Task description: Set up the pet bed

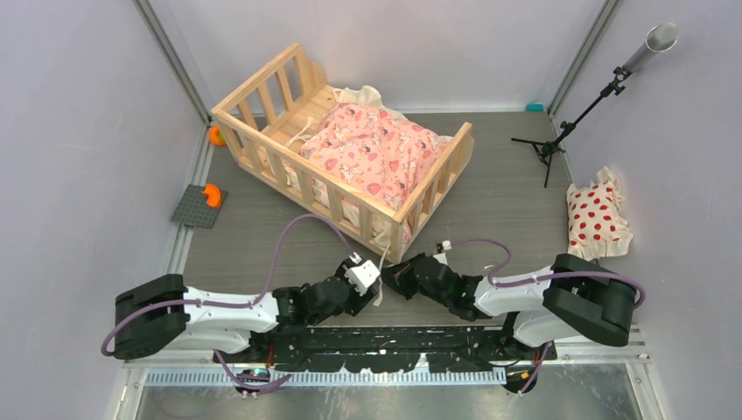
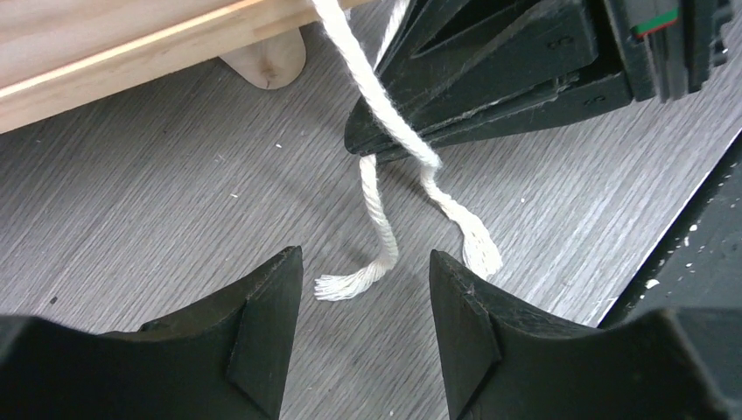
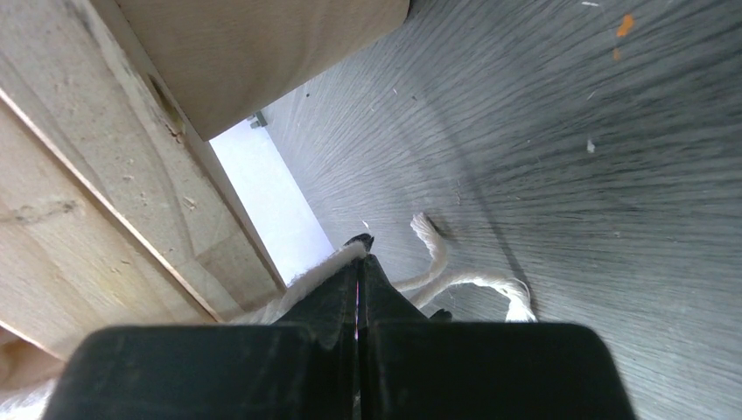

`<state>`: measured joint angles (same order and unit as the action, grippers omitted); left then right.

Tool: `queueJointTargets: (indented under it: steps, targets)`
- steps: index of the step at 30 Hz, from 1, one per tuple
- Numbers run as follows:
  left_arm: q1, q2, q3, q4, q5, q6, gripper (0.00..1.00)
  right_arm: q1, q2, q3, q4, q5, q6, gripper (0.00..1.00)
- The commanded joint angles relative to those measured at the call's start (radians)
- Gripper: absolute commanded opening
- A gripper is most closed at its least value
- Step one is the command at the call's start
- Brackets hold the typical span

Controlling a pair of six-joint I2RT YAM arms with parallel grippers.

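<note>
The pet bed (image 1: 350,199), a light wooden crib with slatted rails, stands at the back left with a pink print cushion (image 1: 376,153) lying in it. Both grippers meet at its near corner. My left gripper (image 1: 379,289) (image 2: 363,258) is open just above the floor. Two cream ties (image 2: 378,206) lie in front of its tips, one frayed end between them. My right gripper (image 1: 394,278) (image 3: 360,249) is shut. One tie (image 3: 306,276) runs along its side and over its tip (image 2: 354,140); the other is pinched in its tips. A round bed foot (image 2: 267,61) shows beside it.
A white pillow with red dots (image 1: 595,219) lies at the right wall. A black tripod stand (image 1: 560,140) rises at the back right. A grey plate with an orange piece (image 1: 199,206) and another orange object (image 1: 216,136) sit by the left wall.
</note>
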<state>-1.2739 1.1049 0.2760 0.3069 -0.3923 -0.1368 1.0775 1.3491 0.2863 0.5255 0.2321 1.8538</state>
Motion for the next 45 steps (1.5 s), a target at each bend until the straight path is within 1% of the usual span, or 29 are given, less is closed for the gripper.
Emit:
queueJointTargets:
  steps: [1, 6, 13, 18, 30, 35, 38, 40, 45]
  targets:
    - [0.008, 0.042, 0.04, 0.072, -0.018, 0.051, 0.57, -0.006, 0.013, 0.032, 0.057, -0.015, 0.005, 0.01]
    - [0.018, 0.092, 0.057, 0.101, -0.035, 0.083, 0.57, -0.008, 0.02, 0.033, 0.065, -0.023, 0.007, 0.0]
    - [0.038, 0.161, 0.085, 0.138, -0.012, 0.104, 0.55, -0.014, 0.044, 0.031, 0.094, -0.041, 0.016, 0.01]
    - [0.044, 0.201, 0.097, 0.137, -0.013, 0.116, 0.45, -0.013, 0.063, 0.032, 0.119, -0.052, 0.019, 0.01]
    - [0.046, 0.184, 0.083, 0.078, -0.013, 0.126, 0.45, -0.02, 0.034, 0.048, 0.062, -0.047, -0.006, 0.01]
    - [0.045, 0.191, 0.098, 0.024, -0.009, 0.132, 0.45, -0.021, 0.016, 0.049, 0.04, -0.044, -0.01, 0.01]
    - [0.046, 0.18, 0.091, 0.029, -0.006, 0.132, 0.44, -0.024, 0.008, 0.049, 0.025, -0.039, -0.011, 0.01]
    - [0.046, 0.178, 0.091, 0.028, -0.009, 0.132, 0.42, -0.023, 0.008, 0.05, 0.024, -0.04, -0.013, 0.01]
    - [0.045, 0.182, 0.091, 0.05, -0.016, 0.162, 0.31, -0.023, 0.018, 0.054, 0.026, -0.044, -0.013, 0.01]
